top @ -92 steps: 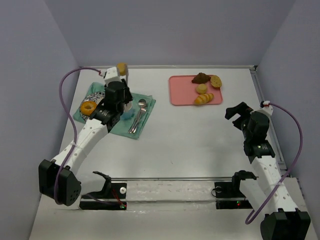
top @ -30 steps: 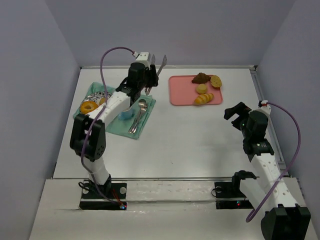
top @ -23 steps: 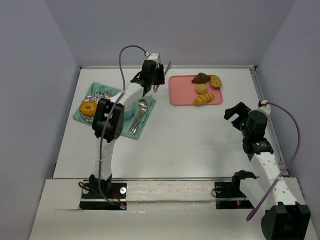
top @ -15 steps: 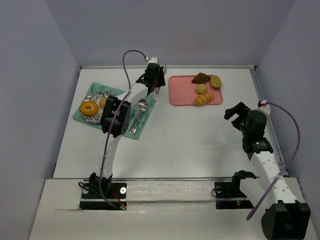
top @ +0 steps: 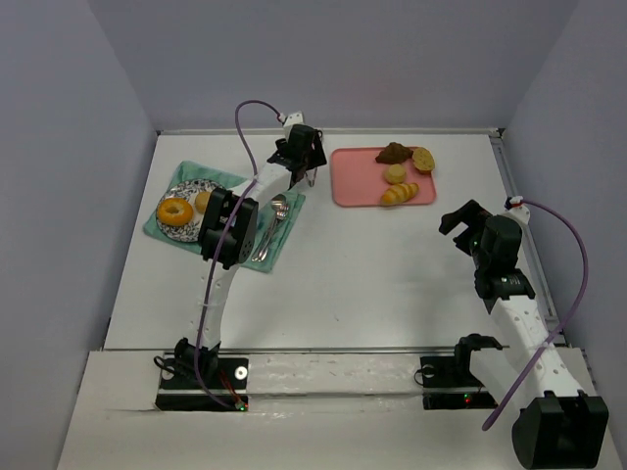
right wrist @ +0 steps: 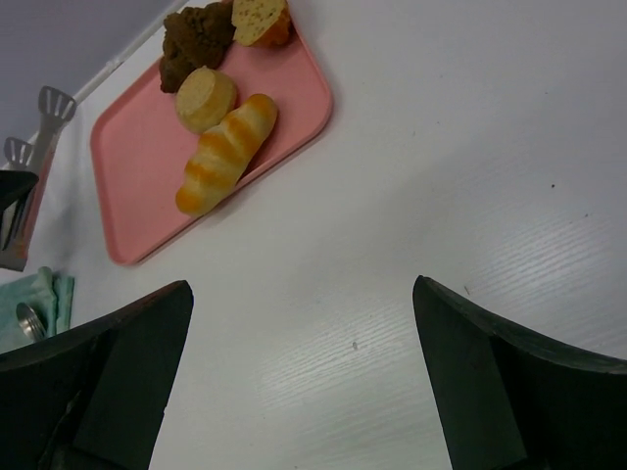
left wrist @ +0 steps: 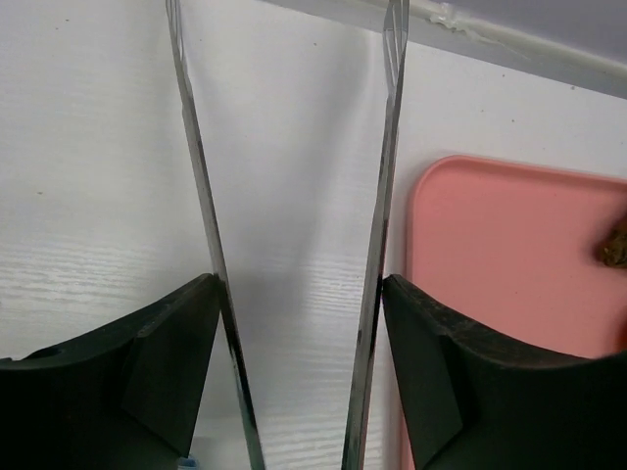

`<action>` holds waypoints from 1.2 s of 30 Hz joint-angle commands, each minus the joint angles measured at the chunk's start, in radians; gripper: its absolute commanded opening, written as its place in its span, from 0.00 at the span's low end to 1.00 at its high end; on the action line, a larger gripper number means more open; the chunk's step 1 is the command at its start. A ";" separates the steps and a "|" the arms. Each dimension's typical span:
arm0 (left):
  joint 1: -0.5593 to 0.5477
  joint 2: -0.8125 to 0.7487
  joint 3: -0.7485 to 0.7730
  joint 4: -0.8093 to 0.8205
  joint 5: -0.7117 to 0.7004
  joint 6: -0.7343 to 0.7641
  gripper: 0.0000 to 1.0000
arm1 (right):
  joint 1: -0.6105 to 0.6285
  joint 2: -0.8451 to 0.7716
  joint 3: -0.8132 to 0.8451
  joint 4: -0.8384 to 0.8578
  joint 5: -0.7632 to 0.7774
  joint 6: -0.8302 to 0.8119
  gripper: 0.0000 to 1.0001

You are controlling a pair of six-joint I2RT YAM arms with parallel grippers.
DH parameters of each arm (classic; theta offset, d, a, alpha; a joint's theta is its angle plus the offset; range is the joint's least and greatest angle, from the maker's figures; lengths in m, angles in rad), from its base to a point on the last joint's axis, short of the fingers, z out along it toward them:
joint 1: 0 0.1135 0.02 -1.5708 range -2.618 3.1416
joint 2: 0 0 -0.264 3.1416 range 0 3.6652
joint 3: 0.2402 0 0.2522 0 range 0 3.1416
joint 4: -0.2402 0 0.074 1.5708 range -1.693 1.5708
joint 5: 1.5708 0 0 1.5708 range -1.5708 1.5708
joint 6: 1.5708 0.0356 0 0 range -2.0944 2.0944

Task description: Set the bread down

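Several breads lie on the pink tray [top: 353, 191]: a dark brown piece [top: 393, 152], a cut muffin [top: 423, 159], a round bun [top: 395, 174] and a striped long roll [top: 399, 193]. A glazed ring bread [top: 174, 211] and a small bun [top: 203, 202] rest on the patterned plate [top: 186, 188] at the left. My left gripper [top: 304, 157] [left wrist: 299, 294] hangs between plate and tray, just left of the tray's edge. It holds metal tongs [left wrist: 387, 147], whose two arms are spread against its fingers with nothing between them. My right gripper [top: 460, 217] [right wrist: 299, 294] is open over bare table.
The plate sits on a green cloth [top: 284, 245] together with a spoon [top: 277, 208] and a fork. The back wall runs close behind the tray. From the right wrist view the tongs' scalloped tips [right wrist: 49, 103] show left of the tray [right wrist: 127, 196].
The left arm has swung from above the plate to the tray's left edge, leaving the small bun on the plate. The tongs' arms now stand wider apart. The right arm has not moved.
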 commanded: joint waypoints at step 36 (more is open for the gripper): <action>-0.150 -1.454 -1.250 0.244 -0.160 0.020 0.99 | 0.002 -0.056 0.039 0.006 0.038 0.047 1.00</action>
